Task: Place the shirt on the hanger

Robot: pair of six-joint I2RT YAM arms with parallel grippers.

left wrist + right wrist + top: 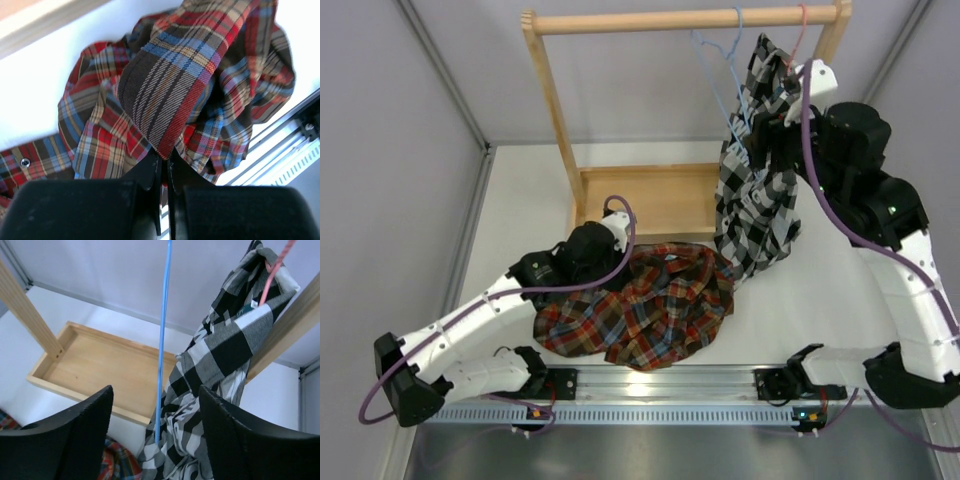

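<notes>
The plaid shirt (640, 305) in red, orange, green and blue lies crumpled on the white table near the front edge. My left gripper (582, 255) sits at its left rear edge, shut on a fold of it; in the left wrist view the fold (170, 80) rises from the closed left gripper (165, 162). The light-blue hanger (725, 55) hangs from the wooden rail. My right gripper (765, 135) is raised beside it and open; in the right wrist view a blue hanger wire (162, 340) runs between its fingers (235, 440), untouched.
A black-and-white checked shirt (755, 185) hangs on a pink-red hanger (800, 40) from the wooden rack (685, 20). The rack's wooden base tray (650, 200) sits behind the plaid shirt. A metal rail (660, 385) runs along the table's front edge.
</notes>
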